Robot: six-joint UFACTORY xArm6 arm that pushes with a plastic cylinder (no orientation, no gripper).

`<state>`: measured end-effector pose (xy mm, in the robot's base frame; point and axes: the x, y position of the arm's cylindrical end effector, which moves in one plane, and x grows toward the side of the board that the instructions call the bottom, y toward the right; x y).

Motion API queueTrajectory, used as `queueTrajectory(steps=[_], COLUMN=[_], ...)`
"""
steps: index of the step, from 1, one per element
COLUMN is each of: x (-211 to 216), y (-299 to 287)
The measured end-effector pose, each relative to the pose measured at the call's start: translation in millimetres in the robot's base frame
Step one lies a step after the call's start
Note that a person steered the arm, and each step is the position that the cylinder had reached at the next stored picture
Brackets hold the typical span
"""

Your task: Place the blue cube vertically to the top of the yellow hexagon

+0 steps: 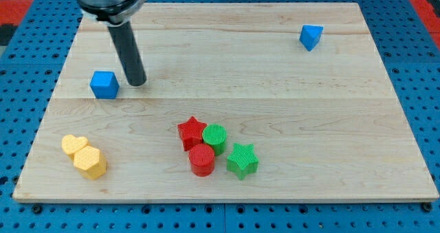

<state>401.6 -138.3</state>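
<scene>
Blue cube [104, 84] sits just left of my tip [137, 82], which holds nothing, w/ yellow hexagon [91, 162] well below, so nearly done

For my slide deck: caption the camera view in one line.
My tip sits just right of the blue cube, which lies above the yellow hexagon at the board's lower left.

Red star [192, 131], green cylinder [214, 137], red cylinder [202, 159] & green star [242, 159] clustered btm-centre of wooden board [275, 89], yellow heart [73, 144] btm-left, blue triangular block [311, 36] top-right.
</scene>
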Motion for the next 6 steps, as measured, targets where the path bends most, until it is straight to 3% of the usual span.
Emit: queueTrajectory(steps=[2, 3, 4, 5, 6], x=[-18.4, -3.9, 47.4, 57.8, 23.5], y=[-62.2, -71.6, -71.6, -71.3, -34.6])
